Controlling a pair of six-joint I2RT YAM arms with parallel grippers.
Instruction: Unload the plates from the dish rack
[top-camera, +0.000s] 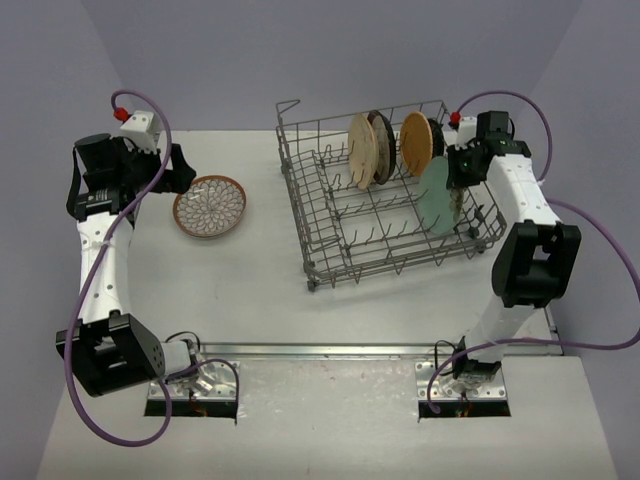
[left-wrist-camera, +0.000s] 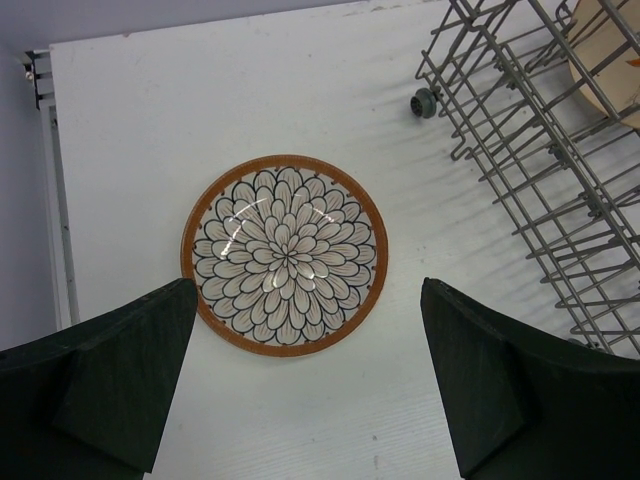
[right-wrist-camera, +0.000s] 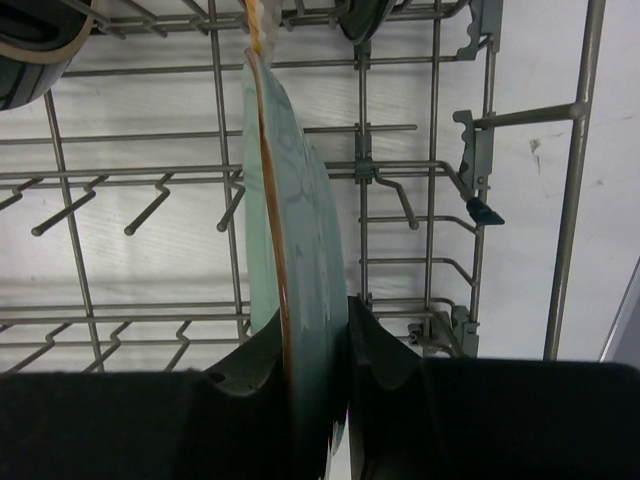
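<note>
The grey wire dish rack (top-camera: 330, 230) stands right of centre. A cream plate (top-camera: 361, 150), a dark plate (top-camera: 384, 146) and an orange-tan plate (top-camera: 415, 142) stand upright at its back. My right gripper (top-camera: 452, 170) is shut on the mint green plate (top-camera: 435, 196), held on edge over the rack's right end; in the right wrist view the plate (right-wrist-camera: 300, 230) sits between the fingers (right-wrist-camera: 245, 375). A floral plate (top-camera: 210, 207) lies flat on the table left of the rack. My left gripper (left-wrist-camera: 305, 380) is open and empty above it, the plate (left-wrist-camera: 284, 255) just beyond the fingertips.
The rack's tines (right-wrist-camera: 150, 210) and side wires (right-wrist-camera: 575, 180) surround the held plate. A rack wheel (left-wrist-camera: 426, 102) shows near the left gripper. Grey walls enclose the table on the left, back and right. A metal rail (top-camera: 330, 350) runs along the near edge.
</note>
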